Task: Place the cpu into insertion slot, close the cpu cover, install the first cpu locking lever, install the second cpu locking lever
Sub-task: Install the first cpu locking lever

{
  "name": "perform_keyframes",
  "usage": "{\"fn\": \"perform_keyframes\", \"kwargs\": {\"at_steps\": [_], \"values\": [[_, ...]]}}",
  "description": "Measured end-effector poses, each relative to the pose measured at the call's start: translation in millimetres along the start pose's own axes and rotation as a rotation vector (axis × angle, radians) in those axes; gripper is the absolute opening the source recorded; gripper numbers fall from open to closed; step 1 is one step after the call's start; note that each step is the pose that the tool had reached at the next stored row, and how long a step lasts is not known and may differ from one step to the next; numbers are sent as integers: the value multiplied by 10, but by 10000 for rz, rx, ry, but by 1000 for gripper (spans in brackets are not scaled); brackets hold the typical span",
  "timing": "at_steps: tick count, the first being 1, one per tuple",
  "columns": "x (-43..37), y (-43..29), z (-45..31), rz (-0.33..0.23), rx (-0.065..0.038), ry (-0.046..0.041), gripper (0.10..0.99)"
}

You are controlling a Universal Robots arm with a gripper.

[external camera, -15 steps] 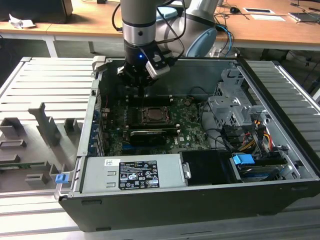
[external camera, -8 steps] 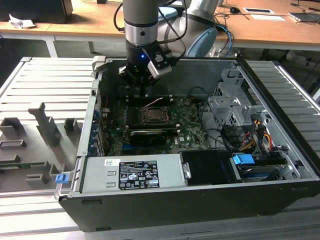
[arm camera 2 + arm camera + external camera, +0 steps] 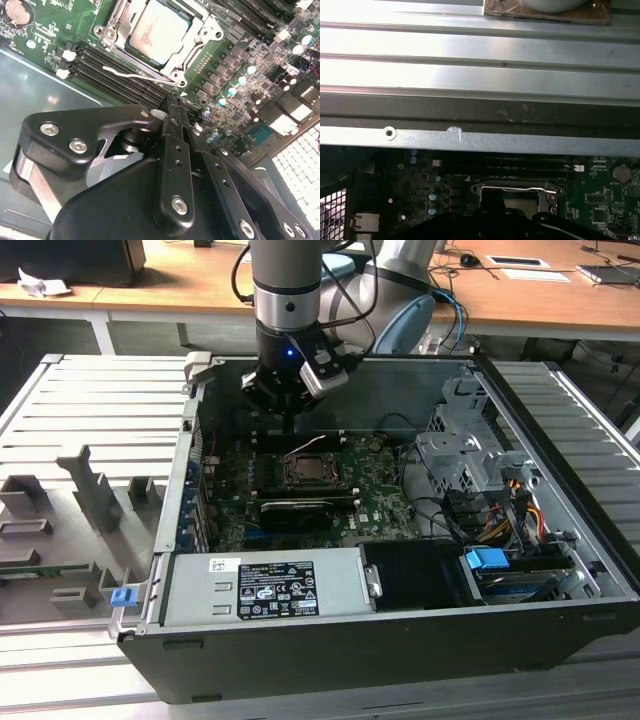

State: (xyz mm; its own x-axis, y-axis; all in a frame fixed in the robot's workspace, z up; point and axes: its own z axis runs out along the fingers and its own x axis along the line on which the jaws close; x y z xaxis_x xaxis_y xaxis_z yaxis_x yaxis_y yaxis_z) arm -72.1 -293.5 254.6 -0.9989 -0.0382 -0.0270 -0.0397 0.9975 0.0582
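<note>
One matte-black gripper point(image 3: 172, 117) hangs just above the green board point(image 3: 60, 25), jaws pinched together on nothing. Dull silver cpu point(image 3: 157, 30) sits in its socket under the square metal cpu cover point(image 3: 192, 50).

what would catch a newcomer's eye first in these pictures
The black gripper hangs inside the open computer case, just above the green motherboard. In the second wrist view, the cpu sits in its socket with the cpu cover framing its pale metal top.
</note>
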Motion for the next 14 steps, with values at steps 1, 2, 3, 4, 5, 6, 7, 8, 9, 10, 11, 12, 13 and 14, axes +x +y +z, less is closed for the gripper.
{"fn": "perform_keyframes", "kwargs": {"at_steps": [1, 2, 3, 4, 5, 6, 7, 8, 9, 10, 11, 12, 13, 14], "values": [[-5, 0, 0, 0, 0, 0, 106], [-8, 0, 0, 0, 0, 0, 106], [-12, -1, 0, 0, 1, 0, 106], [-18, -1, 0, 0, 0, 0, 106], [-21, -1, 1, -1, 0, 0, 106], [-23, -1, 1, 0, 0, 0, 106], [-27, -1, 1, 0, 0, 0, 106], [-29, -1, 1, 0, 0, 0, 106], [-33, -1, 1, 0, 0, 0, 106], [-35, -2, 1, 0, 0, 0, 106], [-37, -2, 1, 0, 0, 0, 106], [-41, -2, 1, 0, 0, 0, 106], [-44, -2, 2, -1, -1, -1, 106], [-47, -2, 3, 0, -1, -1, 106]]}}
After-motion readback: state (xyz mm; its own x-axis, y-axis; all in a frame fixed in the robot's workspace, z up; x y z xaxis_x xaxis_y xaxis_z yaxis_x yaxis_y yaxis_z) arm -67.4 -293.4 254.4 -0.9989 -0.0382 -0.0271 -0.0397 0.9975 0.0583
